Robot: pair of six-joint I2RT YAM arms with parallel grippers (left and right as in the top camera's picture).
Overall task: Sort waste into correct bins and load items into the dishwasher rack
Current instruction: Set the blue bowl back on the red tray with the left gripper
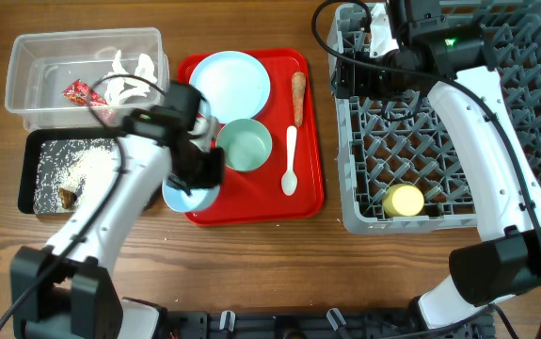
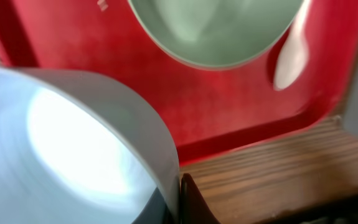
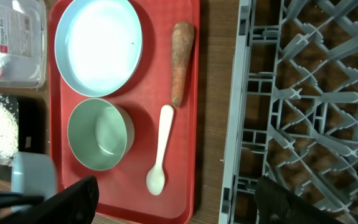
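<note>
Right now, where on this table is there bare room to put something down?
Widest free patch: the bare wood of the table just below the red tray in the overhead view. A narrow wooden strip runs between red tray and dishwasher rack. The tray itself is crowded: plate, green bowl, spoon, carrot stick.

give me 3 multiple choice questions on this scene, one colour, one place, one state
1. The round bowl beside the white plastic spoon on the flat red tray is: A yellow, B pale green, C black.
2. The small yellow cup is: A on that tray, B in the large grey plastic grid rack, C in a claw.
3. The right claw is: A open, empty, B shut on the spoon, C shut on the cup.
B: its inside shows green. B: it lies among the rack's pegs. A: its fingers stand wide apart, nothing between.
</note>
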